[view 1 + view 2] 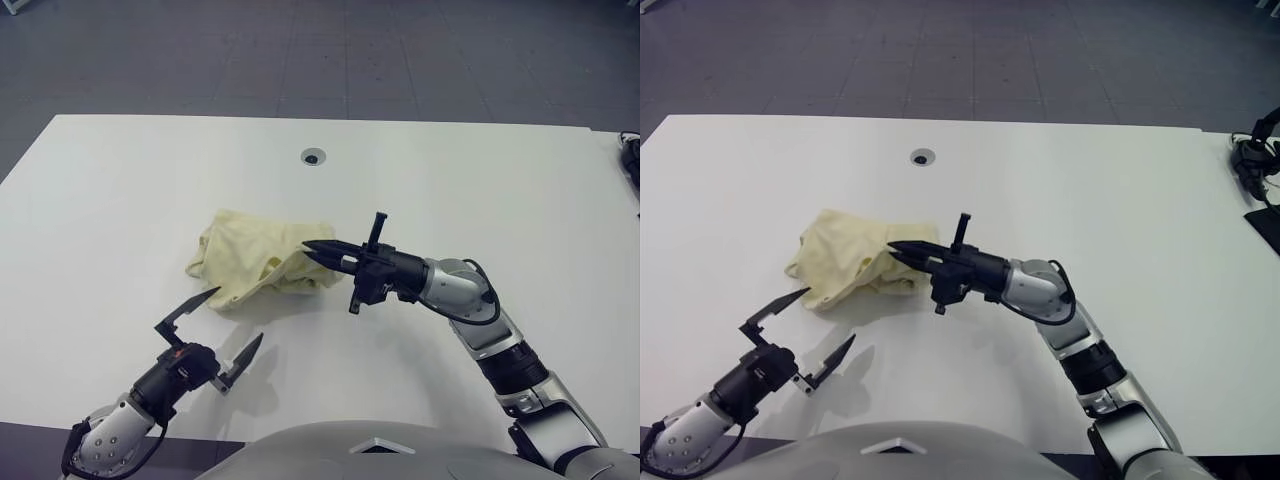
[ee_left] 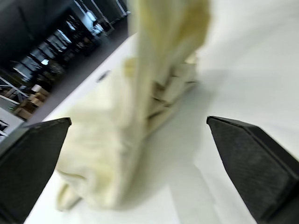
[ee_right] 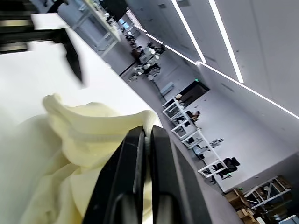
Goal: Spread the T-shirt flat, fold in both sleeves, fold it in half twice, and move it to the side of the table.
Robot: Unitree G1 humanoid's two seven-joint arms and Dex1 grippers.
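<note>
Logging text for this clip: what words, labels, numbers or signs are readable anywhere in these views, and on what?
There is no readable text.
T-shirt: plain pale yellow, no print showing on the crumpled cloth.
Table: white, no label or sign.
Left gripper and right gripper: black, no legible marking.
Racks in the room behind: anything on them is too small and blurred to read.
</note>
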